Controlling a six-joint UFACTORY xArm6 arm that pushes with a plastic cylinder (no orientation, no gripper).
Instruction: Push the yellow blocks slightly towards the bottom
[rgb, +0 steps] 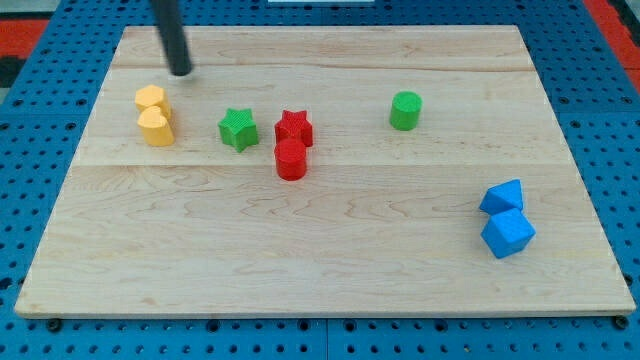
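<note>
Two yellow blocks stand touching at the board's upper left: a yellow hexagon-like block (150, 98) above a yellow heart-like block (155, 127). My tip (181, 72) is on the board just above and to the right of the upper yellow block, a small gap away from it. The dark rod rises from the tip to the view's top edge.
A green star (238, 129), a red star (294, 127) and a red cylinder (290, 159) cluster at the centre. A green cylinder (405, 110) is upper right. Two blue blocks (501, 196) (508, 233) touch at the lower right. The wooden board (320, 270) lies on a blue pegboard.
</note>
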